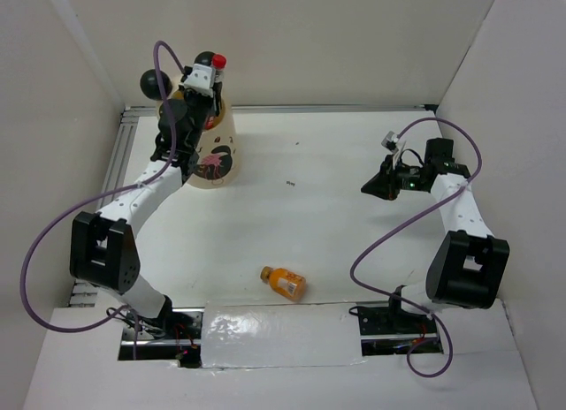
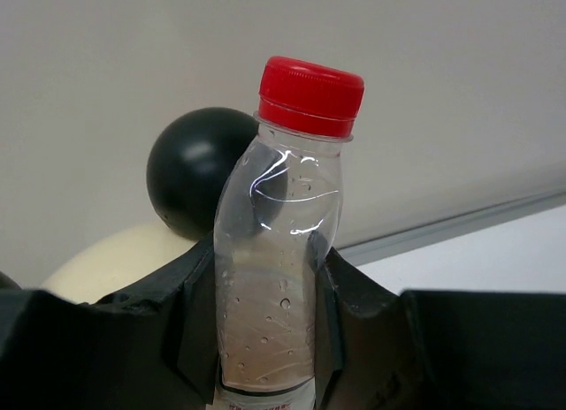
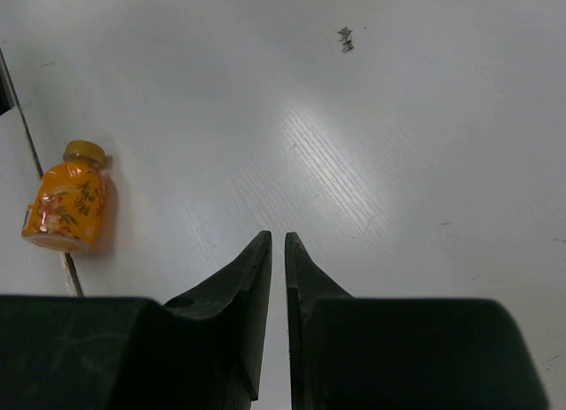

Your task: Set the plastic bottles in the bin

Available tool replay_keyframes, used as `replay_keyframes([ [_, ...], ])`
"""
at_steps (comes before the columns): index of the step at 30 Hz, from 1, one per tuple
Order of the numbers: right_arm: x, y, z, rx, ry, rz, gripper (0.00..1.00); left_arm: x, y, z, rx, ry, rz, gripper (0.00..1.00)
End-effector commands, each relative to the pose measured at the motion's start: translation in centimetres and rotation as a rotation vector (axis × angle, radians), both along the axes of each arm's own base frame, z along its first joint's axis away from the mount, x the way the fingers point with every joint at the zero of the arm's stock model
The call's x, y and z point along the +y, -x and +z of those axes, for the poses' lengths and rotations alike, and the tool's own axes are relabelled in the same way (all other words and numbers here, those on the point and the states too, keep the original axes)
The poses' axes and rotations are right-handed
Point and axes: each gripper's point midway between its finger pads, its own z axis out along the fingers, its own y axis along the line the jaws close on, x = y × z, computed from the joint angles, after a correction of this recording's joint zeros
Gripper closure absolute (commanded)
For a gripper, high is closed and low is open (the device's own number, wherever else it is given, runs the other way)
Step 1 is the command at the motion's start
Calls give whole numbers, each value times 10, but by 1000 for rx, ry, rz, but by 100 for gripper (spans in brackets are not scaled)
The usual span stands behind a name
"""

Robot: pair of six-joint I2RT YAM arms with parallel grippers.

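Left gripper (image 2: 270, 269) is clamped on a clear bottle (image 2: 283, 189) with a red cap, one finger on each side of its body. The bottle stands upright between them. A white label edge with red print shows at the bottom of the wrist view. Just behind and below this gripper is the bin (image 1: 217, 155), a cream cylinder with a pink-and-black print on its side. It stands on the table (image 1: 354, 145). Its two black ball ears sit on the rim, one (image 1: 155, 81) to the gripper's left and one (image 2: 190, 171) right behind the bottle.

Right gripper (image 3: 276, 242) hangs well apart from the bin, well above bare table. Its jaws are drawn almost together, with only a thin slit between them and nothing in it. Ahead of it and to its left in the wrist view lies the orange bottle (image 3: 66, 202), on its side and well clear of the fingers. A small dark mark (image 3: 346, 39) is on the table further ahead.

Two bottles are in view: one held, one lying. There is one bin.
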Motion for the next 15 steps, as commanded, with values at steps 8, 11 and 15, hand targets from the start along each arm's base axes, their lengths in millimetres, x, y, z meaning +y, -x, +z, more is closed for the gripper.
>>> replay_keyframes([
  [8,0,-5,12,-27,-19,18,81,-37,56,5,12,99,-152,63],
  [11,1,-3,11,-18,-21,18,80,-30,60,10,1,110,-122,13],
  [15,1,0,9,-30,-13,29,77,-23,74,51,-64,119,-113,0],
])
